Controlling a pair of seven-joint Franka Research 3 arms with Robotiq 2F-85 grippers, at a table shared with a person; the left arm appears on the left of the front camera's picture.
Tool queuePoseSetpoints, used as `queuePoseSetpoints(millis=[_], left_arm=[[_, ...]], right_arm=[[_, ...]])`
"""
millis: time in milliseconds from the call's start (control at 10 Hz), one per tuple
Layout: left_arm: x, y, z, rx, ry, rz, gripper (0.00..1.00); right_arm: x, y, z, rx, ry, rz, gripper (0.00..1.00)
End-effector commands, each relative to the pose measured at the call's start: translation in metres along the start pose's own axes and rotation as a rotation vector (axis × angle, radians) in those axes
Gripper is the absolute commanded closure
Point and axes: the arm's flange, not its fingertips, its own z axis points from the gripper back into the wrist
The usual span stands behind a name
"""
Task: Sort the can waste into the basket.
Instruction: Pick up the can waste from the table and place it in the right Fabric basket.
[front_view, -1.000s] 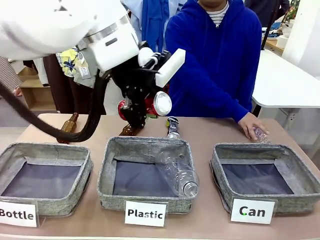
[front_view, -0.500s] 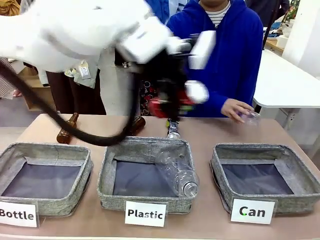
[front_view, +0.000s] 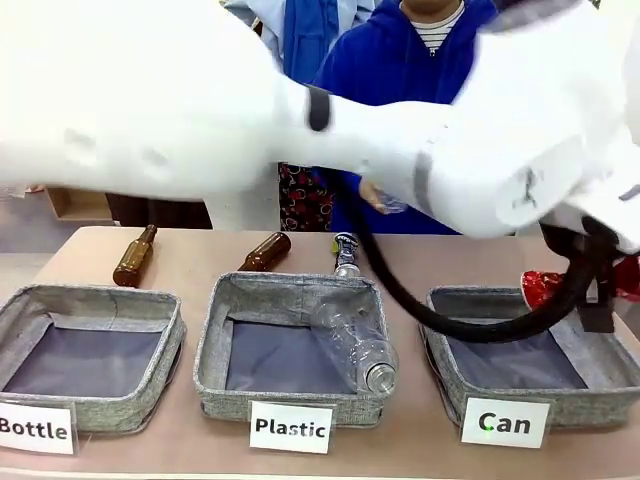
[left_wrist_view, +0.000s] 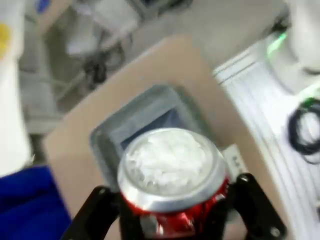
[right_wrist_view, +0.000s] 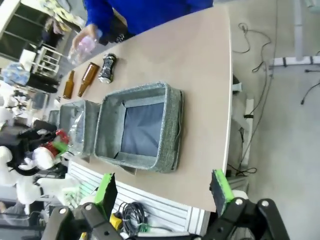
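Red can sits clenched in the left hand above the Can basket, near its far right rim, its inside open below. Right wrist view adds the right hand, spread wide, empty.

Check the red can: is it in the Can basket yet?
Not in: the left gripper holds the red can in the air over the Can basket.

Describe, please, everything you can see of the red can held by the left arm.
The red can is crushed shiny metal with a silver end facing the wrist camera, its red wall crumpled. The left jaws clamp it from both sides. It hangs in the air above the grey Can basket, touching nothing else.
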Motion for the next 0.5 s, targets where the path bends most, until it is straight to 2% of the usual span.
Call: queuePoseSetpoints(millis=[0, 400], left_arm=[[0.035, 0.064, -0.033, 0.053, 0.194, 0.07, 1.0], [0.018, 0.069, -0.059, -0.007, 0.244, 0.104, 1.0]], right_arm=[[0.005, -0.01, 0.009, 0.048, -0.027, -0.063, 0.0], [0.001, -0.012, 0.009, 0.064, -0.002, -0.024, 0.0]])
